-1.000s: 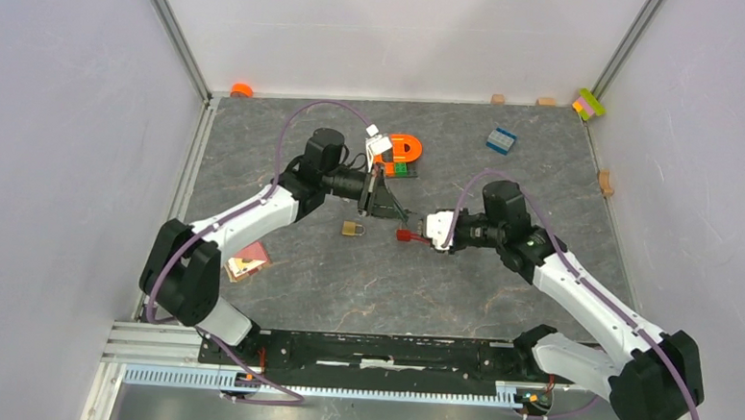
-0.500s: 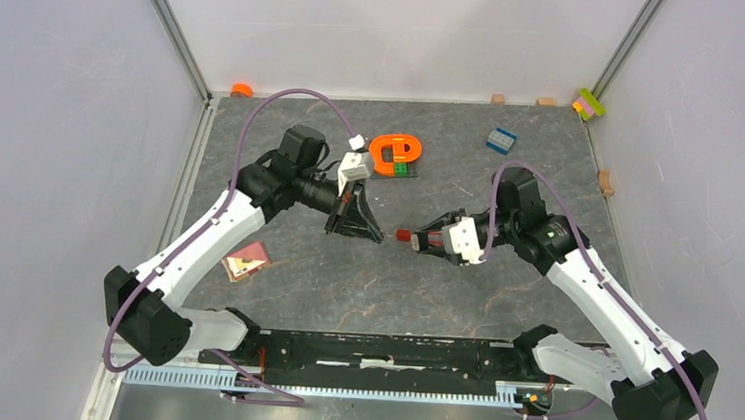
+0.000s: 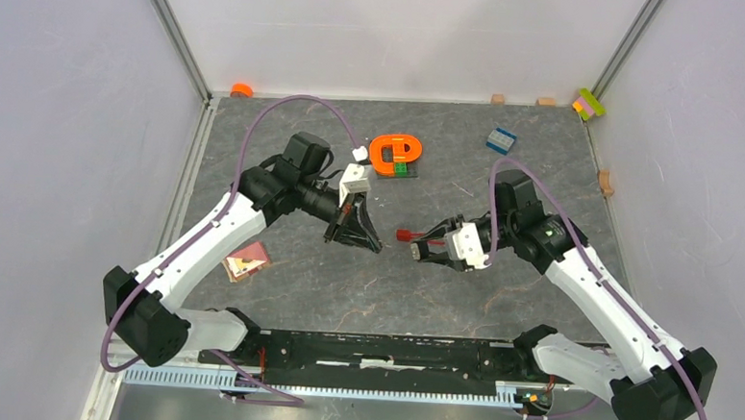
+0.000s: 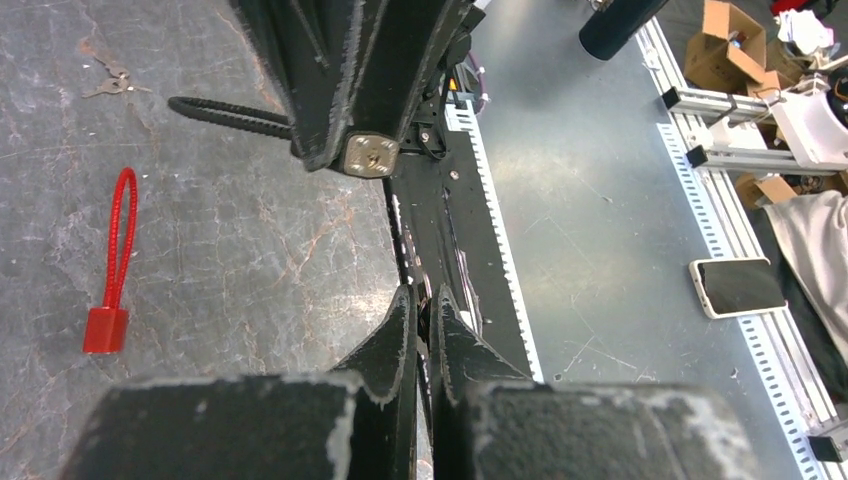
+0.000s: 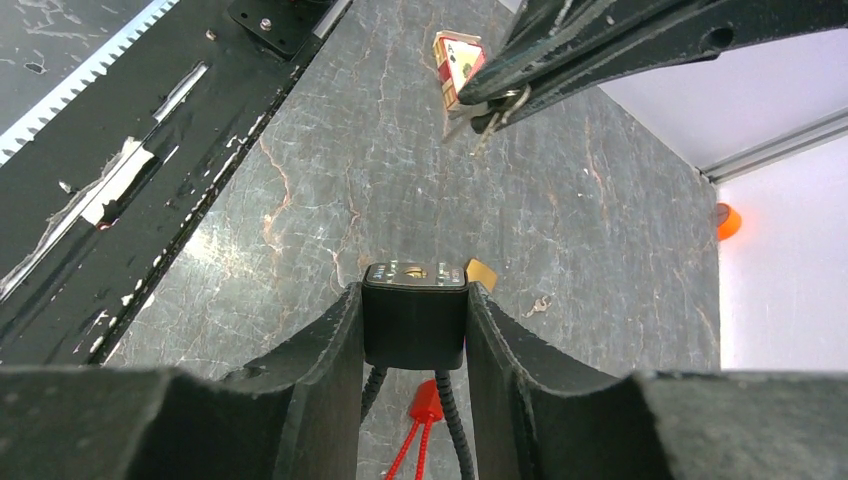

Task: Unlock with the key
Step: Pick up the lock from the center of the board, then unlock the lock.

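Note:
My right gripper (image 5: 415, 292) is shut on a black cable padlock (image 5: 414, 322), its keyhole face (image 5: 415, 272) pointing away towards the left gripper. In the top view the right gripper (image 3: 422, 254) is at the table's middle and the left gripper (image 3: 376, 247) faces it across a short gap. The left gripper (image 4: 423, 297) is shut, and a small silver key (image 5: 487, 112) hangs from its fingertips, above and right of the lock's face. From the left wrist, the lock's face (image 4: 370, 156) shows straight ahead, held off the table.
A red cable tag (image 3: 406, 235) lies on the table between the grippers. A brass padlock (image 5: 482, 272) and loose keys (image 5: 540, 303) lie beyond the black lock. A card box (image 3: 248, 259) lies left, an orange horseshoe piece (image 3: 396, 153) and a blue brick (image 3: 500, 139) farther back.
The left arm drew back and its gripper swung up over the brass padlock. The right gripper lifted the lock, turned to face the left gripper and shifted slightly higher.

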Robot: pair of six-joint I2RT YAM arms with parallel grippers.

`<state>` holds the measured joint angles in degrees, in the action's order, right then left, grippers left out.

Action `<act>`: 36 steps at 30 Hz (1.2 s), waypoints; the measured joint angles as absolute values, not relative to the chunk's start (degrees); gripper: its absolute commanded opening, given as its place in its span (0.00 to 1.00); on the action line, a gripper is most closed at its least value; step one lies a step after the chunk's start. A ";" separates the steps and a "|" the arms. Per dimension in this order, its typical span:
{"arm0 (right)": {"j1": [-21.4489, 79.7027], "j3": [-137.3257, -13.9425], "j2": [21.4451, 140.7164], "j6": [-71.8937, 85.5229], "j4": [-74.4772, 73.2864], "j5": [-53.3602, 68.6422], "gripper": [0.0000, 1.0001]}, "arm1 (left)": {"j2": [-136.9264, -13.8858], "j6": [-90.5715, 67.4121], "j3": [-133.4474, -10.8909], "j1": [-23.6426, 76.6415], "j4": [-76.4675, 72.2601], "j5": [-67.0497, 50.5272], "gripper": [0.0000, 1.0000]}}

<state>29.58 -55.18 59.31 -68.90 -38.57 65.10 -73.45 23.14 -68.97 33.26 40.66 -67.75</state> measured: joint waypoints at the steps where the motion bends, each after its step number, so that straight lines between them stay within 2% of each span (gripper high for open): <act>1: 29.58 -55.20 59.53 -68.75 -38.46 65.08 0.00 | -73.45 23.27 -68.97 33.69 40.66 -67.53 0.02; 6: 29.63 -55.31 61.23 -66.26 -36.84 64.77 0.00 | -73.45 26.13 -68.99 37.19 40.71 -63.51 0.02; 17: 29.78 -54.35 66.22 -59.83 -33.56 67.16 0.00 | -71.77 50.94 -70.57 47.03 45.63 -43.13 0.02; 23: 30.59 -51.51 66.78 -57.60 -32.80 68.01 0.00 | -69.89 56.42 -71.72 48.51 46.37 -37.80 0.02; 28: 30.79 -49.58 65.14 -55.66 -30.20 66.57 0.00 | -68.84 51.62 -71.22 48.69 42.33 -37.26 0.02; 36: 31.46 -48.51 59.86 -54.22 -24.80 56.71 0.00 | -68.36 28.27 -66.61 47.79 32.51 -38.22 0.02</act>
